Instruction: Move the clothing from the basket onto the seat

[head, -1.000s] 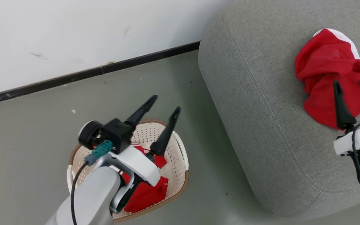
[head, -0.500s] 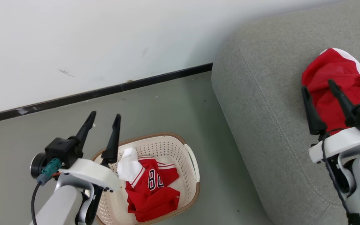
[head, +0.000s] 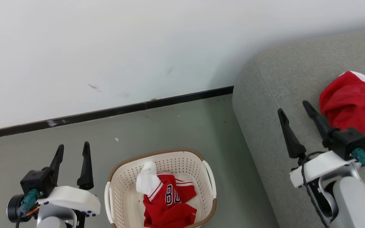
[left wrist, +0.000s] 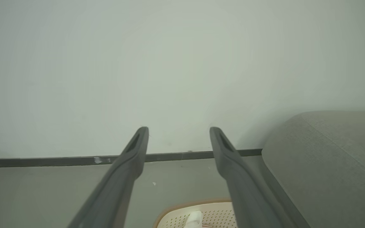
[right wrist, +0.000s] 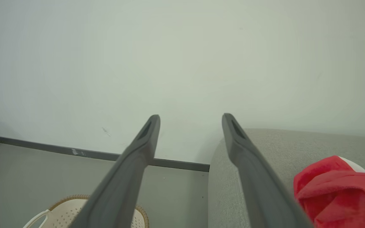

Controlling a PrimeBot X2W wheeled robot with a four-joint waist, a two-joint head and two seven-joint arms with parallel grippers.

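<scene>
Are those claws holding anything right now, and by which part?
Nothing is held. The left gripper and the right gripper are both open and empty.

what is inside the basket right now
One crumpled red jersey with a white sleeve and dark numbers lies in the basket. Bare perforated floor shows beside it; anything beneath the jersey is covered.

White wall meets grey-green floor along a dark skirting.
</scene>
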